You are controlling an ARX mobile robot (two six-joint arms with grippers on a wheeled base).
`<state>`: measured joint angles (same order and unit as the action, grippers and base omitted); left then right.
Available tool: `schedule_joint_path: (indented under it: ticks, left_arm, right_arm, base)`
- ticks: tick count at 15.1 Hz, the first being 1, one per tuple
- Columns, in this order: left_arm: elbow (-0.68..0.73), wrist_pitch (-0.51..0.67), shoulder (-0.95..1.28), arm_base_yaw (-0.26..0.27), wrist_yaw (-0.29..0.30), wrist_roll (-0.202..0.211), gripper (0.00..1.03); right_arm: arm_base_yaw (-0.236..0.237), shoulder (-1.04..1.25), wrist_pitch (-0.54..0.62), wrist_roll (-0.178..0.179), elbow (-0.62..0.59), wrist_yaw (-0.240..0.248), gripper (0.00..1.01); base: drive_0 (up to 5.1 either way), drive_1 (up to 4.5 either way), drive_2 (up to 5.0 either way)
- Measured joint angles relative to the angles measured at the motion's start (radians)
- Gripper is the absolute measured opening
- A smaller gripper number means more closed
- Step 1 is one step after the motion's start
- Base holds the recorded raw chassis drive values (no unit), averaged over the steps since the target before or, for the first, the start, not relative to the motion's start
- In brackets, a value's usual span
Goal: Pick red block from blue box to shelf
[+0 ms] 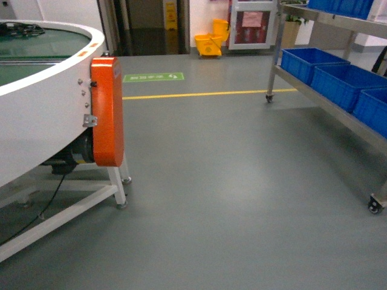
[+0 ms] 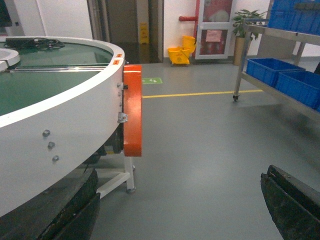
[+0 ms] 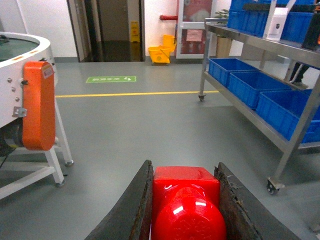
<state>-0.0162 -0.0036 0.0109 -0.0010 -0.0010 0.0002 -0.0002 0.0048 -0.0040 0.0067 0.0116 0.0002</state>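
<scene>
- Right gripper: the two dark fingers are closed against opposite side faces of the red block. The block fills the gap between them, stud end toward the camera. Judged purpose: a side clamp keeps the block from slipping while the base travels.
- Left gripper: jaws spread wide apart with nothing between them. Judged purpose: it has no load and is kept out of the way.
- Red block location: in the right gripper, carried above the grey floor, short of the shelf and to the left of it.
- Blue box: several visible on the shelf in every view. The block is evidently out of them, so the pick step reads as done.
- Shelf: its steel posts stand on castors. Dark blue crates fill its lower tier and more sit on the upper tier.
- Conveyor table: stands across the open floor from the shelf, well apart, with its orange guard on the end facing the shelf.
- Judged next requirement: approach the shelf, then raise the block to a free spot on a tier.
</scene>
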Motion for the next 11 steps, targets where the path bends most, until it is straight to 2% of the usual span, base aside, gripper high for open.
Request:
schedule_joint_path:
  ticks: [11]
  left_arm:
    - [0.000,0.000,0.000,0.000,0.001,0.000,0.98]
  right_arm:
    - [0.000,0.000,0.000,0.000,0.000,0.000,0.28]
  base:
    - [-1.6,-1.55,-1.6]
